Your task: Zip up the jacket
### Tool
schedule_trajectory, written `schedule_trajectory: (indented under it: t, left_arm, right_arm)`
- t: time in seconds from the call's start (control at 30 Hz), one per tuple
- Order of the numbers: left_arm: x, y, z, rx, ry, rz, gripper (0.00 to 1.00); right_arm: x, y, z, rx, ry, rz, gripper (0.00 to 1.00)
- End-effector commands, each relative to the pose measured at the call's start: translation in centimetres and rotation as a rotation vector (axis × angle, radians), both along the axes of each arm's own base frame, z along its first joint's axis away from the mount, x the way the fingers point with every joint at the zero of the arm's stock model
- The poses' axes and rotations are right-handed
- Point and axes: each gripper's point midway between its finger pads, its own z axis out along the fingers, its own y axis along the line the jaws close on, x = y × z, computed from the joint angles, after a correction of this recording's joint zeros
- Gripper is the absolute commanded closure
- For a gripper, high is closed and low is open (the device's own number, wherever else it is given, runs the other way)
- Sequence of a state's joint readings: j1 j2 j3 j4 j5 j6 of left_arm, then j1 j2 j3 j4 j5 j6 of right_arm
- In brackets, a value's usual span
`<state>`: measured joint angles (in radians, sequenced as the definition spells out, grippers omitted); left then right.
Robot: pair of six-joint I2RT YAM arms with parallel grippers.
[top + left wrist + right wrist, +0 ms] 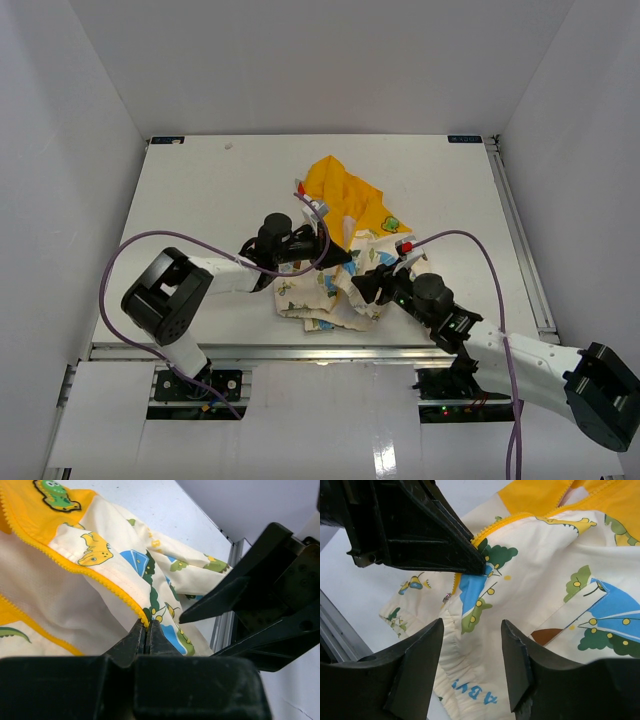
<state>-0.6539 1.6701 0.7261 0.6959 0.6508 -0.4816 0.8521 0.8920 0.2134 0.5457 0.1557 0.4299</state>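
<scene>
Your left gripper point(148, 628) pinches the jacket's point(165, 555) yellow zipper edge point(90, 576) between its fingertips, and your right gripper point(471, 632) sits spread just beside it.

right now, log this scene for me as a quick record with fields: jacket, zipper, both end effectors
jacket: laid out on the table
zipper: open, yellow teeth not joined
left end effector: shut, pinching the jacket at the hem end of the zipper
right end effector: open, over the cream hem beside the left one, gripping nothing
task status: not yet zipped
</scene>
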Motion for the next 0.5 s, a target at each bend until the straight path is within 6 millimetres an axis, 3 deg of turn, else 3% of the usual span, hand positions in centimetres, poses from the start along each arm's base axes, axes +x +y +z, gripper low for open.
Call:
schedule_trajectory:
  t: [0.0,0.23,0.47]
  left_arm:
    - [0.7,0.5,1.6,0.014,-0.063,0.091,1.0]
    - [0.6,0.5,1.7,0.016,-0.054,0.104,1.0]
    - [-0.7,0.3,2.4,-0.015,-0.046,0.054,1.0]
  right_arm:
    - [0.9,0.3,2.8,0.089,-0.013,-0.089,0.5]
    - [-0.7,3.0,3.3,0.132,0.02,-0.009,0.52]
    - [0.3,3.5,1.8,0.085,0.046,-0.088,0.41]
